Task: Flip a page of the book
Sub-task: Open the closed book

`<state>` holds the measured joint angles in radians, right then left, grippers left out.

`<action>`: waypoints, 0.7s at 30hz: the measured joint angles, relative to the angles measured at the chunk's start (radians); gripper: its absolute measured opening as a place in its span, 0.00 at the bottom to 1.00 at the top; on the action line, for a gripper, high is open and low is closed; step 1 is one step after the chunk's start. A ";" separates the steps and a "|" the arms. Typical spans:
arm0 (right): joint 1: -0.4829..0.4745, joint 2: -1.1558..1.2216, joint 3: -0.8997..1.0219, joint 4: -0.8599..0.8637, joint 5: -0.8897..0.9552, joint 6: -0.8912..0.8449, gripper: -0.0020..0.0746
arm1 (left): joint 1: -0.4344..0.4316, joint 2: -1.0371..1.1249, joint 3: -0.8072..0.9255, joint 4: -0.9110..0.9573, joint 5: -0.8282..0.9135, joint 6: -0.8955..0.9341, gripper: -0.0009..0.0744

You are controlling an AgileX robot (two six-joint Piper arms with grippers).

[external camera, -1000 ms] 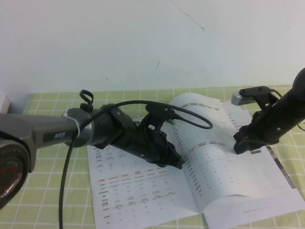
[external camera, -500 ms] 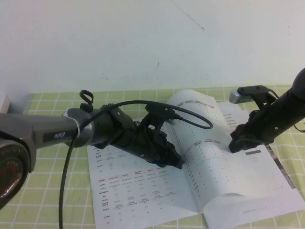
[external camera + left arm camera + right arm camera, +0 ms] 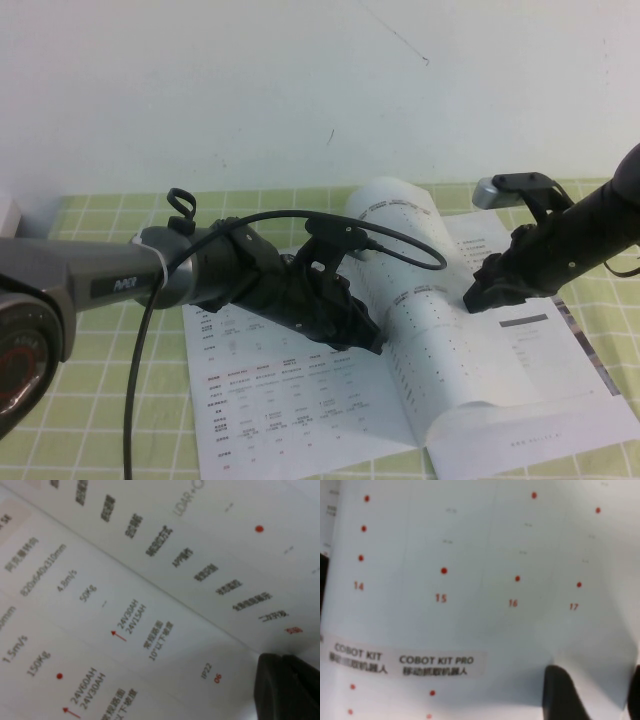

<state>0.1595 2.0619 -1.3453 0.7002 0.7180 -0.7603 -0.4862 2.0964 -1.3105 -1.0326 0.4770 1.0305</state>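
left tool (image 3: pixel 372 338) on book (image 3: pixel 300 390) | right tool (image 3: pixel 478 293) on lifted page (image 3: pixel 440 340)

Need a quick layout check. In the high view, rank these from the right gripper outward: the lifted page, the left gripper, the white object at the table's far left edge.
From the right gripper, over the book's right half:
1. The lifted page, bowed up right at its tips.
2. The left gripper, on the left-hand page by the spine.
3. The white object, far left.

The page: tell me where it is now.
In the high view the page arches up on the book's right half, beside the spine, with the right gripper at its outer side and the left gripper left of it.
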 joint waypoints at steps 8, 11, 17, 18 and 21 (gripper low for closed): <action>0.002 0.000 0.000 0.008 0.009 -0.009 0.37 | 0.000 0.000 0.000 0.000 0.000 0.000 0.01; 0.002 0.000 0.000 0.008 0.010 -0.022 0.37 | 0.000 0.000 0.000 0.000 0.000 0.000 0.01; 0.002 0.000 0.000 0.000 0.015 -0.034 0.37 | 0.000 0.000 0.000 0.000 0.000 0.000 0.01; 0.002 0.000 0.000 -0.005 0.015 -0.033 0.37 | 0.000 0.000 0.000 0.000 0.000 0.000 0.01; 0.002 0.000 0.000 -0.040 0.017 -0.033 0.37 | 0.000 0.000 0.000 0.000 0.000 0.004 0.01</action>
<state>0.1613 2.0619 -1.3453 0.6599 0.7354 -0.7937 -0.4862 2.0964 -1.3105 -1.0326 0.4770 1.0341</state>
